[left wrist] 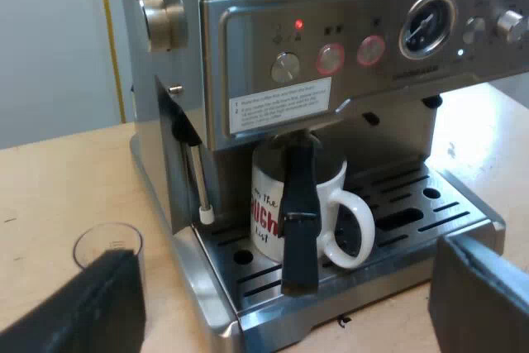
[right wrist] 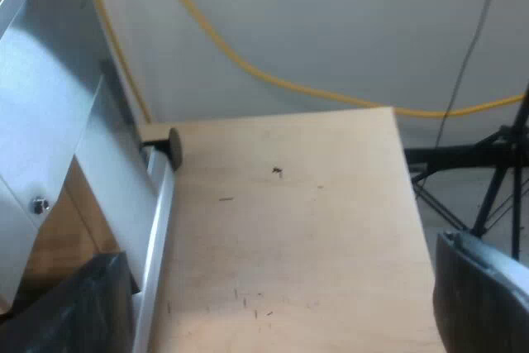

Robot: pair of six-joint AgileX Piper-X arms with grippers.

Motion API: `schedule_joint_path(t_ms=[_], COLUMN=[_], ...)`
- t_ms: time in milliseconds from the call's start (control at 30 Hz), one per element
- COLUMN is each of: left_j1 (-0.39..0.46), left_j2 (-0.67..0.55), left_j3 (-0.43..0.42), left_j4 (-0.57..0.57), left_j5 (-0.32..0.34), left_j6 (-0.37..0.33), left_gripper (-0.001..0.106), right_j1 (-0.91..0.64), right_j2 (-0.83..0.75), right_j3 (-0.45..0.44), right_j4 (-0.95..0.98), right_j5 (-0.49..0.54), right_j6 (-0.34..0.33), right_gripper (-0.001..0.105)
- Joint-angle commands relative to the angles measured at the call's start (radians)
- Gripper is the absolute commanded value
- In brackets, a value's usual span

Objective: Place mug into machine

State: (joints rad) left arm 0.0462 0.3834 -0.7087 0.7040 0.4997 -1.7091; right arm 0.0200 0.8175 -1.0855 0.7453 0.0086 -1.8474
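A white mug with red lettering stands upright on the drip tray of the espresso machine, under the brew head. The metal holder is locked into the machine's front, and its dark handle reaches out across the mug's face. My left gripper is open just before the tray's edge, apart from the mug, with nothing between its fingers. My right gripper is open over the bare wooden table beside the machine's steel side.
A clear measuring glass stands on the table close to one left finger. The steam wand hangs at the machine's corner beside the mug. Past the table's edge stands a black stand.
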Motion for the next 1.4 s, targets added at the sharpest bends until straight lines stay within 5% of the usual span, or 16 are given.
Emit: schedule_joint_path(t_ms=[33, 567, 1400], left_j1=[0.001, 0.001, 0.001], left_j2=[-0.016, -0.117, -0.500], left_j3=[-0.008, -0.009, -0.009], left_j4=[0.017, 0.077, 0.457], left_j5=[-0.010, -0.001, 0.011], left_j6=[0.002, 0.014, 0.001], left_gripper=[0.072, 0.072, 0.072], right_j1=[-0.008, -0.008, -0.008], right_j2=[-0.045, -0.315, -0.557], right_j3=[0.015, 0.137, 0.137], right_j4=[-0.001, 0.056, 0.262], right_j5=[-0.009, -0.009, -0.009], right_j6=[-0.020, -0.020, -0.018], right_gripper=[0.085, 0.085, 0.085])
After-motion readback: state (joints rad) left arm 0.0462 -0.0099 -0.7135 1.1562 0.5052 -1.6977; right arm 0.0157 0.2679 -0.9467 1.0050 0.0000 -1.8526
